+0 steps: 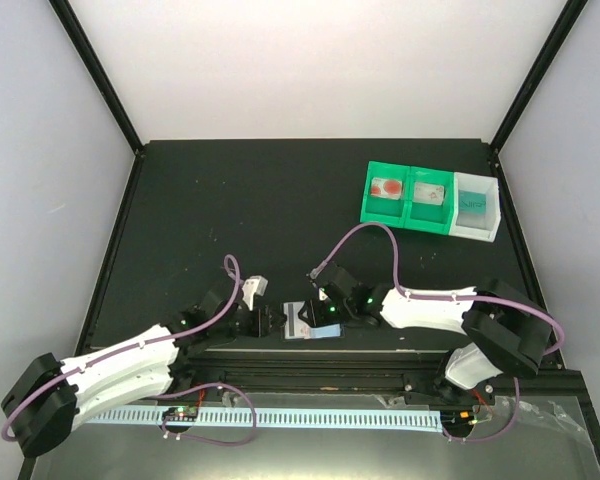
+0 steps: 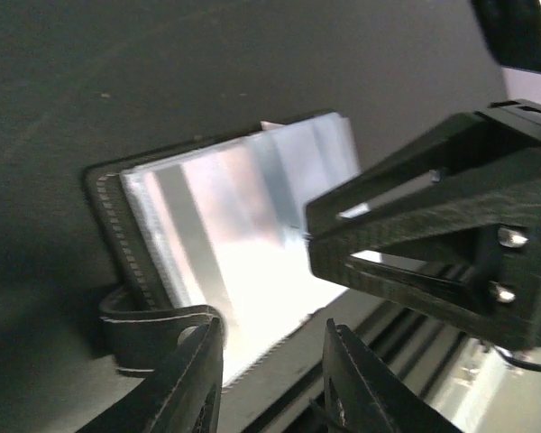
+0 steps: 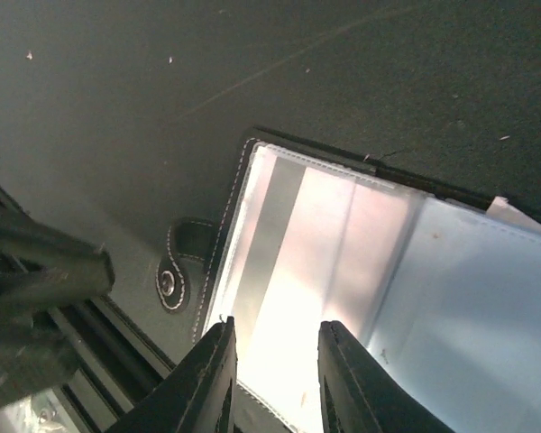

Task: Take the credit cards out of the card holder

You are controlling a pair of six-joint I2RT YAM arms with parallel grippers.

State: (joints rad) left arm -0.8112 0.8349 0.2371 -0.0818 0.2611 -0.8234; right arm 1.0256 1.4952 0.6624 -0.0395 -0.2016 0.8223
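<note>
I find the card holder (image 1: 310,322) open at lower centre, its credit cards (image 3: 298,244) thin, stiff and slippery, best pinched by an exposed edge; left gripper (image 2: 270,383) and right gripper (image 3: 275,379) part-open, apparently holding nothing.

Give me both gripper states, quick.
Left gripper: open, holding nothing, at the card holder edge.
Right gripper: open, holding nothing, over the card holder's inner panel.
</note>
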